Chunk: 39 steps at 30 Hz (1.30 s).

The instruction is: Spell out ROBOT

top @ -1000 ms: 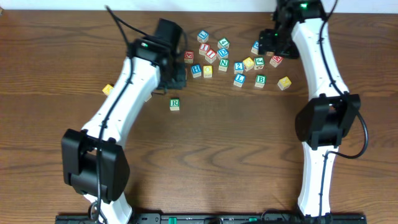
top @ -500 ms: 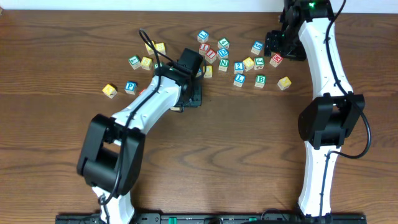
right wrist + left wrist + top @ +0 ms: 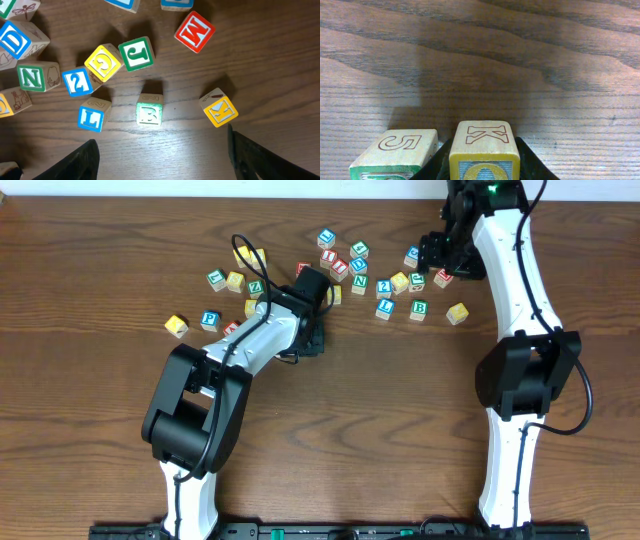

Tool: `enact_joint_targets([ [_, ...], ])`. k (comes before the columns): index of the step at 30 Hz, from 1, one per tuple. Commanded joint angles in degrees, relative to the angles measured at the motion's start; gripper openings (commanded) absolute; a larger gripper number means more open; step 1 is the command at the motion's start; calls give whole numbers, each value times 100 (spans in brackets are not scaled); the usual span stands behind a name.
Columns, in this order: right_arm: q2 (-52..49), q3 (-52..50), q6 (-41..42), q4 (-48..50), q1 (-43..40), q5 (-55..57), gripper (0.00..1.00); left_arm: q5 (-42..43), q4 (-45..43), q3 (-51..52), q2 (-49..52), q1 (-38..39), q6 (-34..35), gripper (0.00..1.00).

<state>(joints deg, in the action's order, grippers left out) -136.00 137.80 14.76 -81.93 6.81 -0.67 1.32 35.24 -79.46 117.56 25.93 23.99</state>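
My left gripper (image 3: pixel 484 159) is shut on a yellow-faced cube (image 3: pixel 483 141) with a K on top and an O on its near face, low over the table. A green-bordered cube (image 3: pixel 400 150) with a 5 on top, likely the R cube, sits close on its left. In the overhead view the left gripper (image 3: pixel 312 332) hides both cubes. My right gripper (image 3: pixel 162 160) is open and empty above the table, near the green-bordered B cube (image 3: pixel 149 114), which also shows in the overhead view (image 3: pixel 419 308). I cannot pick out the blue T cube.
Loose letter cubes lie at the back centre (image 3: pixel 345 265) and back left (image 3: pixel 215 280). Near the right gripper (image 3: pixel 440 252) are a yellow K cube (image 3: pixel 219 108), red M (image 3: pixel 195 32), green J (image 3: pixel 136 53), yellow G (image 3: pixel 103 62) and blue L (image 3: pixel 91 116).
My left arm has swung right and toward the front from the cube cluster, bringing its gripper down beside where the R cube stood. The right arm has barely moved.
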Motion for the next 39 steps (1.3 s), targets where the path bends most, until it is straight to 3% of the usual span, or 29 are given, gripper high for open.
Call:
enact_joint_targets([
  [1, 164, 85, -70, -35, 55, 9, 77, -92, 42, 28, 203, -24, -87, 27],
  [7, 164, 85, -70, -68, 79, 11, 77, -87, 160, 26, 203, -24, -142, 28],
  [11, 164, 85, -70, -66, 85, 9, 77, -87, 240, -11, 48, -24, -144, 42],
  [15, 164, 85, -70, -109, 79, 9, 78, -87, 240, -17, -278, -24, -146, 43],
  [19, 164, 85, -70, -120, 79, 11, 77, -26, 374, -79, -949, -24, -251, 43],
  [23, 164, 85, -2, -101, 125, -87, 78, -98, 490, -107, -2310, -61, -704, 43],
  [26, 164, 85, -4, 20, 232, -586, 78, -114, 667, -107, -3001, -476, -789, 44],
  [29, 164, 85, -4, 461, 573, -1364, 74, -118, 1071, -105, -3108, -1438, -933, 44],
  [32, 164, 83, 116, 872, 1108, -1174, 74, -201, 1093, -101, -3053, -1867, -986, 44],
  [39, 164, 83, 391, 988, 1770, -205, 73, -201, 1099, -101, -2944, -2052, -984, 44],
])
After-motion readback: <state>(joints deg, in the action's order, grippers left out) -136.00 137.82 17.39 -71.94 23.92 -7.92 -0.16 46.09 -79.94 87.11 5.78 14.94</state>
